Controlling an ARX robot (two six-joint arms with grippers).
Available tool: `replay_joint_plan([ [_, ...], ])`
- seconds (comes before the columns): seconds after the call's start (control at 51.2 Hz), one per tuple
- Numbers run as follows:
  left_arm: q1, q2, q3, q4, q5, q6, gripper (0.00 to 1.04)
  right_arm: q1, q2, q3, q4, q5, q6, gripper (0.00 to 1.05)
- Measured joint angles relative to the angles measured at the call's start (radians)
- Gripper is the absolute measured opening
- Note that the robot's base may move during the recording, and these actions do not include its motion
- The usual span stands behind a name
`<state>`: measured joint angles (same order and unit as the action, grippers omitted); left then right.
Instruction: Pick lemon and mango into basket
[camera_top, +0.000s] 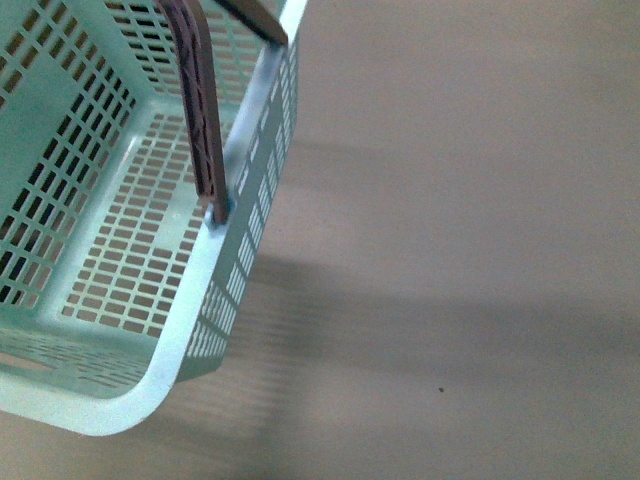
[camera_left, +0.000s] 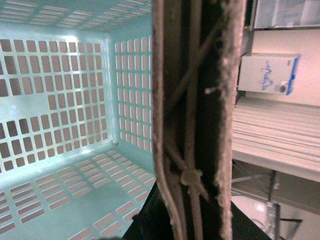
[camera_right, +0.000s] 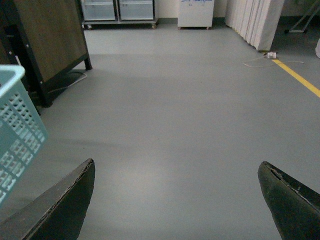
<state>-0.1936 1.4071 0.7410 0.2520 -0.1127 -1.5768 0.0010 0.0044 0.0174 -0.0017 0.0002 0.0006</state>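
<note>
The light teal basket (camera_top: 190, 300) hangs in the air at the left of the front view, tilted, and nothing lies inside it. Its brown-grey handle (camera_top: 198, 110) stands up across it. In the left wrist view the handle (camera_left: 195, 100) fills the middle, and my left gripper (camera_left: 187, 220) is shut on it; the basket's slotted inside (camera_left: 60, 100) shows behind. My right gripper (camera_right: 177, 200) is open and empty above the bare floor, with a corner of the basket (camera_right: 17, 125) beside it. No lemon or mango is in view.
A grey-brown floor (camera_top: 460, 250) lies below the basket. In the right wrist view a dark wooden board on a black stand (camera_right: 47, 40) is near the basket, with white cabinets (camera_right: 195, 12) at the far wall and a yellow floor line (camera_right: 300, 77).
</note>
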Motion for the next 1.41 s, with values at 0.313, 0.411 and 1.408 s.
replay_joint_plan([
  [0.313,-0.026,-0.388,-0.027,-0.289,-0.065,-0.067,0.05,0.0,0.0,0.0,0.0,0.0,0.0,0.96],
  [0.411,-0.035,-0.485,-0.026,-0.368,-0.068,-0.07,0.05,0.0,0.0,0.0,0.0,0.0,0.0,0.96],
  [1.408,-0.041,-0.549,-0.022,-0.403,-0.071,-0.066,0.05,0.0,0.0,0.0,0.0,0.0,0.0,0.96],
])
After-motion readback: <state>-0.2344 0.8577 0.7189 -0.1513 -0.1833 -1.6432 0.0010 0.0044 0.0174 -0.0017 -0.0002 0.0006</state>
